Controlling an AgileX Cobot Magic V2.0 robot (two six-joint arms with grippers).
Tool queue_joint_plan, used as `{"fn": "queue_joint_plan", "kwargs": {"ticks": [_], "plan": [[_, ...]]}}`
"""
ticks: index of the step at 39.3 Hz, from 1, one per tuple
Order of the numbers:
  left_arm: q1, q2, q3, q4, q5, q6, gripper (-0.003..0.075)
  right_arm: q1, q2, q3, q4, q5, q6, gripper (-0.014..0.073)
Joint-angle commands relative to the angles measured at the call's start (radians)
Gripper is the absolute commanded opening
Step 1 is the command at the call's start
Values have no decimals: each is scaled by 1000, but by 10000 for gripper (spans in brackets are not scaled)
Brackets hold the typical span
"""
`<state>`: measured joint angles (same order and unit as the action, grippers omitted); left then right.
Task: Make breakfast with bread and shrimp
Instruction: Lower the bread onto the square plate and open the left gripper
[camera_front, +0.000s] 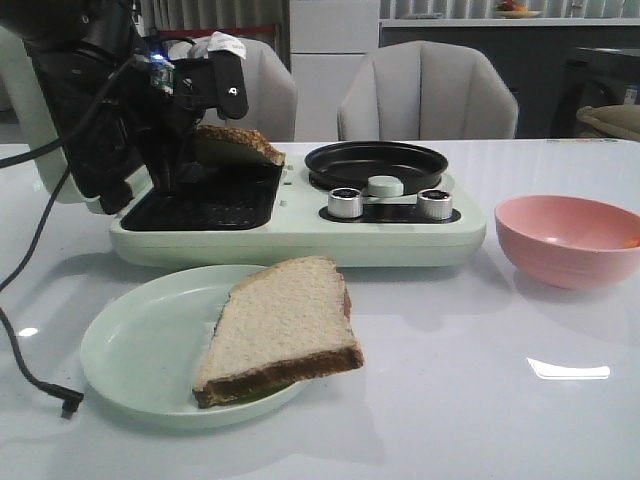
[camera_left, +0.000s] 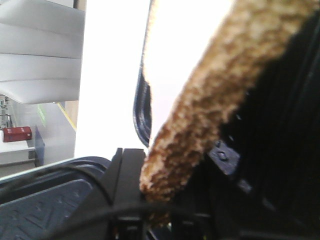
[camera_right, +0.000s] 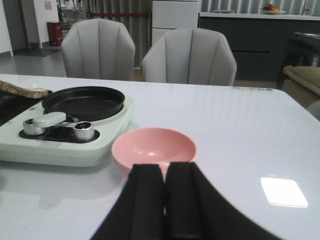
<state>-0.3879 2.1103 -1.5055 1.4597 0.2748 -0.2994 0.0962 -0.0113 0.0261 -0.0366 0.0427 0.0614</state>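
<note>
In the front view the left gripper (camera_front: 205, 135) holds a toasted bread slice (camera_front: 240, 143) by one edge, just above the dark grill tray (camera_front: 200, 205) of the pale green breakfast maker (camera_front: 300, 235). The slice hangs roughly level and clear of the grill, and is about to be set down on it. A second slice of bread (camera_front: 285, 325) lies on the pale green plate (camera_front: 130, 350) at the front of the bench (camera_front: 480, 400), one corner reaching past the rim (something dark shows beneath it, too indistinct to name). The round black pan (camera_front: 376, 163) sits empty, and a pink bowl (camera_front: 568, 238) stands to its right; a small orange fleck at the bowl's inner edge may be the shrimp, but it is too small to tell.

The left wrist view shows the jaws clenched on the crust of the toasted slice (camera_left: 200, 120), with the dark grill behind it.

In the right wrist view the right gripper (camera_right: 165, 200) hangs near the pink bowl (camera_right: 154, 150), its jaws pressed together on nothing, probably waiting its turn. No shrimp can be made out inside the bowl here.
</note>
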Motion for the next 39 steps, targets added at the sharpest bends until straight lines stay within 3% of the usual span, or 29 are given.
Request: {"fn": "queue_joint_plan", "kwargs": {"ticks": [1,14,18,27,29,39], "plan": [[8,-55,-11,-13,29,-13,156,-4,-20,-16,-2,-87,-5,146],[9,-53,9,-24,27,-13,183,-4,-20,-16,-2,-87,-5,146],[11,-53,9,-24,26,-13,276,-4,-20,-16,-2,-87,-5,146],[9,-53,9,-24,35,-13,599,-4,-20,-16,-2,-87,-5,146],[6,-53,9,-24,38,-13,629,-4,-20,-16,-2,-87,-5,146],[-21,-88,9,-65,70,-13,624,-4,-20,-16,-2,-87,-5,146]]}}
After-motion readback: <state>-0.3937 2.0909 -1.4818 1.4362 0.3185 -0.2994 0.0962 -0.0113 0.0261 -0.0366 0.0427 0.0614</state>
